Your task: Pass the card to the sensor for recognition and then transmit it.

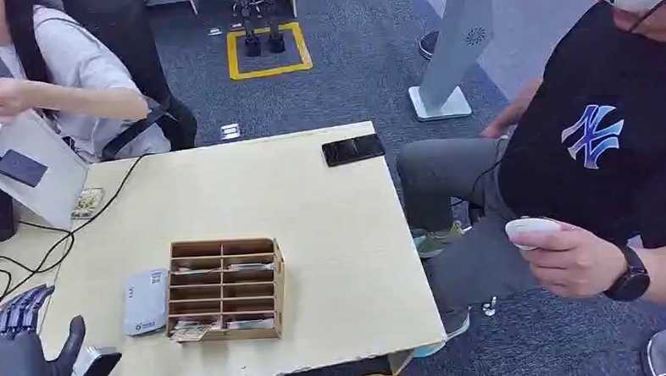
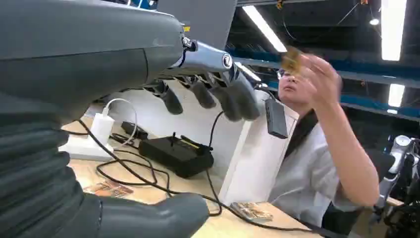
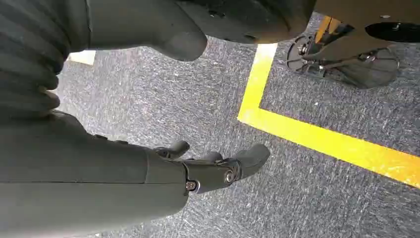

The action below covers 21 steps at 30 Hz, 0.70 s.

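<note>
Head view: a pale wooden desk (image 1: 313, 206) takes up the middle of the scene, standing on grey carpet (image 1: 349, 60) marked with a yellow square outline (image 1: 268, 51). A person in a black shirt (image 1: 599, 142) sits at the desk's right side, holding a small white device (image 1: 531, 228) in one hand. A second person in a white shirt (image 1: 79, 72) sits at the far left corner. A white upright stand (image 1: 36, 167) with a dark sensor (image 1: 20, 168) mounted on its face rises at the desk's left edge, with black cables (image 1: 27, 252) trailing across the surface beside it. Near the front of the desk sits a wooden compartment organizer (image 1: 225, 288) with cards lying in several of its slots, and a grey card reader (image 1: 145, 301) lies just beside it on its left. A black phone (image 1: 353, 149) lies at the far edge. The left hand (image 1: 23, 350) hovers above the front left corner, fingers spread apart and holding nothing.

In the left wrist view the left hand's fingers (image 2: 233, 96) hang apart and empty, and the white-shirted person holds a yellowish card (image 2: 292, 59) raised in the air, above and near the sensor. More cards (image 2: 250, 210) lie on the desk at the foot of the stand.

In the right wrist view the right hand (image 3: 213, 166) hangs over the carpet beside a yellow line (image 3: 317, 134), fingers loosely apart and empty.
</note>
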Each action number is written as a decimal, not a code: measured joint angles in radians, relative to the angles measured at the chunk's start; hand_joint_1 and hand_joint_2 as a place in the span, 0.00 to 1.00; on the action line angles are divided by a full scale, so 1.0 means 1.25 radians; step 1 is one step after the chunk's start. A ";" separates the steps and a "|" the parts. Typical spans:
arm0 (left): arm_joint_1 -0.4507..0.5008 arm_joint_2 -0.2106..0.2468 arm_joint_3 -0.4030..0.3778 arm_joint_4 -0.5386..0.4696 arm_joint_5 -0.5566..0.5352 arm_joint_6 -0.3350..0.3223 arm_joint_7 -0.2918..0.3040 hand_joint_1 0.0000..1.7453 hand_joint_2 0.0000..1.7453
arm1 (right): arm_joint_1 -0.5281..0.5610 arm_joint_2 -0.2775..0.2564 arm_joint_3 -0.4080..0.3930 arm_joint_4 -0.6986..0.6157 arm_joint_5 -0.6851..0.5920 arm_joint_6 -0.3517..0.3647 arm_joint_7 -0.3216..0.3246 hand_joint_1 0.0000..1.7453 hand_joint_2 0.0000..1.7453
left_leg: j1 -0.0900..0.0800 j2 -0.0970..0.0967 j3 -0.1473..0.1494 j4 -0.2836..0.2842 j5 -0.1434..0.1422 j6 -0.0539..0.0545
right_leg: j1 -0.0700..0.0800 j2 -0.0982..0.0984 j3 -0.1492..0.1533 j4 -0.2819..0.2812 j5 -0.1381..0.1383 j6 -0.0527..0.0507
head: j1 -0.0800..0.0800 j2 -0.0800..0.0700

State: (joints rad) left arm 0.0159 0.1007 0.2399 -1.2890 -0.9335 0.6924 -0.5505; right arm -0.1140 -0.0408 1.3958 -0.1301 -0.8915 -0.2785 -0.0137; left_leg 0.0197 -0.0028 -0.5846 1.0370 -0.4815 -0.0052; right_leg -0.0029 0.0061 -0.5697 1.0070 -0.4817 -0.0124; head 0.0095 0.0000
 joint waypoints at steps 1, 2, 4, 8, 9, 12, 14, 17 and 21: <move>0.000 0.000 0.000 0.000 0.000 0.000 0.000 0.00 1.00 | 0.000 0.000 0.000 0.000 0.000 0.000 0.000 0.00 1.00 | 0.000 0.000 0.000 0.000 0.000 0.000 | 0.000 0.000 0.000 0.000 0.000 0.000 | 0.000 0.000; 0.000 0.000 0.000 0.000 0.000 0.000 0.000 0.00 1.00 | 0.000 0.000 0.000 0.000 0.000 0.000 -0.001 0.00 1.00 | 0.000 0.000 0.000 0.000 0.000 0.000 | 0.000 0.000 0.000 0.000 0.000 0.000 | 0.000 0.000; 0.000 0.000 0.000 0.000 0.001 0.000 0.000 0.00 1.00 | 0.000 0.000 0.000 0.000 0.000 0.000 -0.003 0.00 1.00 | 0.000 0.000 0.000 0.000 0.000 0.000 | 0.000 0.000 0.000 0.000 0.000 0.000 | 0.000 0.000; 0.000 0.000 0.000 0.000 0.001 0.000 0.000 0.00 1.00 | -0.001 0.000 0.001 0.000 0.000 -0.001 -0.006 0.00 1.00 | 0.000 0.000 0.000 0.000 0.000 0.000 | 0.000 0.000 0.000 0.000 0.000 0.000 | 0.000 0.000; 0.000 0.000 0.000 0.000 0.001 0.000 0.000 0.00 1.00 | -0.001 0.000 0.001 0.000 0.000 -0.001 -0.006 0.00 1.00 | 0.000 0.000 0.000 0.000 0.000 0.000 | 0.000 0.000 0.000 0.000 0.000 0.000 | 0.000 0.000; 0.000 0.000 0.000 0.000 0.001 0.000 0.001 0.00 1.00 | -0.001 0.000 0.002 0.000 0.000 -0.001 -0.006 0.00 1.00 | 0.000 0.000 0.000 0.000 0.000 0.000 | 0.000 0.000 0.000 0.000 0.000 0.000 | 0.000 0.000; 0.000 0.000 0.000 0.000 0.001 0.000 0.001 0.00 1.00 | -0.001 0.001 0.002 0.000 -0.002 -0.001 -0.006 0.00 1.00 | 0.000 0.000 0.000 0.000 0.000 0.000 | 0.000 0.000 0.000 0.000 0.000 0.000 | 0.000 0.000; 0.000 0.000 0.000 0.000 -0.002 0.000 0.002 0.00 1.00 | -0.001 0.002 0.002 0.000 -0.002 -0.001 -0.006 0.00 1.00 | 0.000 0.000 0.000 0.000 0.000 0.000 | 0.000 0.000 0.000 0.000 0.000 0.000 | 0.000 0.000; 0.000 0.000 0.000 0.000 -0.008 0.000 0.013 0.00 1.00 | -0.001 0.002 0.002 0.000 -0.002 0.000 -0.006 0.00 1.00 | 0.000 0.000 0.000 0.000 0.000 0.000 | 0.000 0.000 0.000 0.000 0.000 0.000 | 0.000 0.000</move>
State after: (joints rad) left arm 0.0160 0.1003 0.2399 -1.2890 -0.9438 0.6924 -0.5341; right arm -0.1148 -0.0385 1.3981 -0.1297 -0.8946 -0.2785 -0.0210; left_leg 0.0197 -0.0028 -0.5846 1.0370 -0.4815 -0.0052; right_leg -0.0029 0.0061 -0.5697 1.0070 -0.4817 -0.0124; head 0.0095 0.0000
